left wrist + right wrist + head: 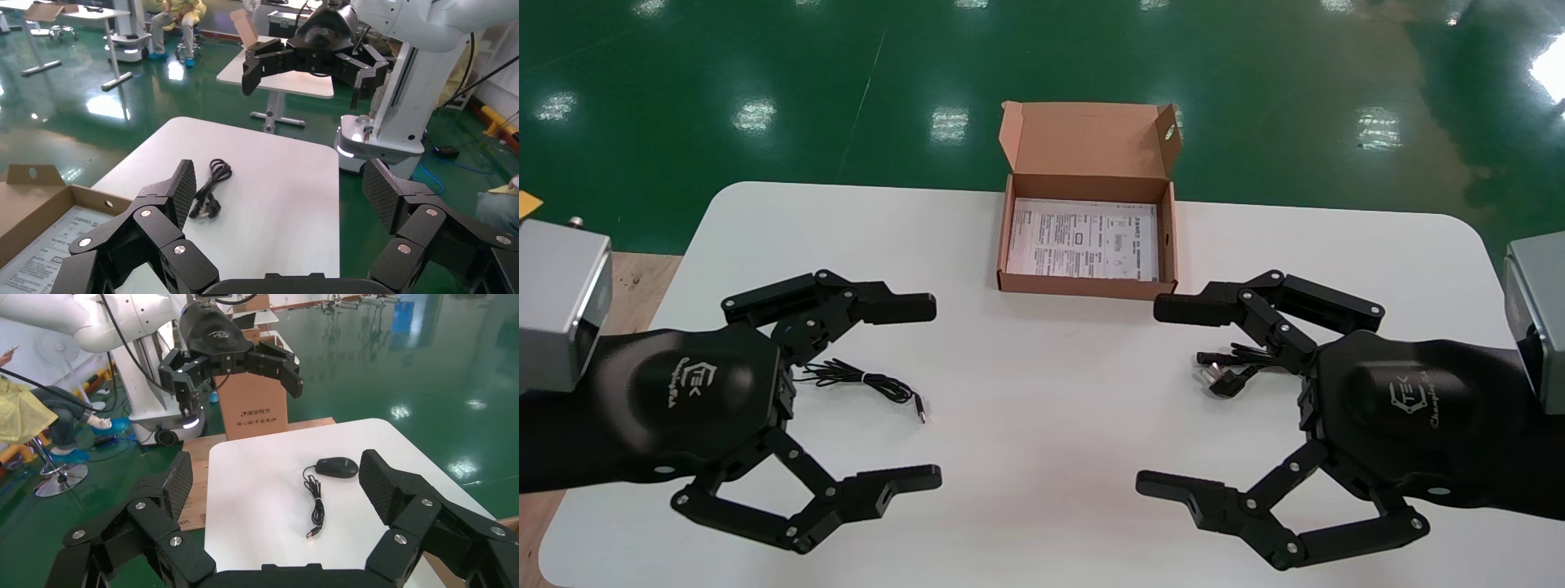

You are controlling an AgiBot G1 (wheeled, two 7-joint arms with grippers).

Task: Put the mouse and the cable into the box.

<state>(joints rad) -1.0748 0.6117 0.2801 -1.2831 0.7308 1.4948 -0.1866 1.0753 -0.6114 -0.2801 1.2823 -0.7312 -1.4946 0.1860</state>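
While left hand and right hand hover spread wide, empty, mouse under left, cable by right, box open farther back: lower straight, pinch mouse body, not its cord.

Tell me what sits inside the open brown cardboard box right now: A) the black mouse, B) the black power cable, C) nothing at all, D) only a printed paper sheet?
D: the open brown cardboard box holds only a white printed paper sheet; the black mouse and the bundled black power cable lie out on the white table.
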